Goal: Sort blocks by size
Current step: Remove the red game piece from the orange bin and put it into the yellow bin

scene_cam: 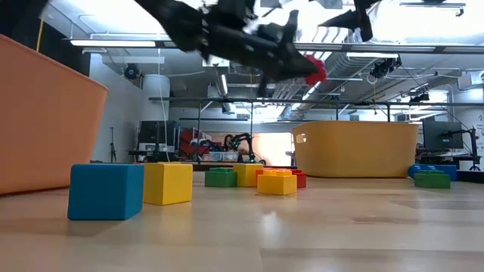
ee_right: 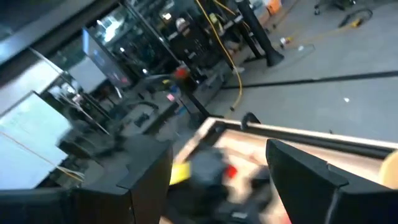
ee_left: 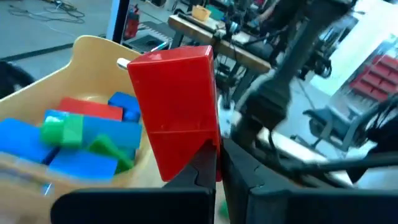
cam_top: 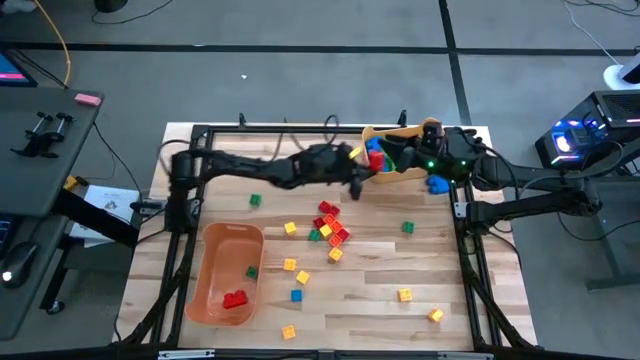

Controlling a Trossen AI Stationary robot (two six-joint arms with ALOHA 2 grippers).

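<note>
Two orange bins (cam_top: 228,270) (cam_top: 400,135); two dark arms (cam_top: 260,165) (cam_top: 540,200); roughly eighteen loose blocks (cam_top: 330,225) on the table (cam_top: 380,290); one red brick (ee_left: 177,109) held.

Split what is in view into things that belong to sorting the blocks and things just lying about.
Job:
red block held in left gripper
loose blocks
yellow bin
orange bin

Lying about:
pink object on side desk
papers

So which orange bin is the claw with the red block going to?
The far bin at the table's back edge, already holding blue, red and green blocks. The left claw holds its red block right beside it; the near bin sits far off.
</note>
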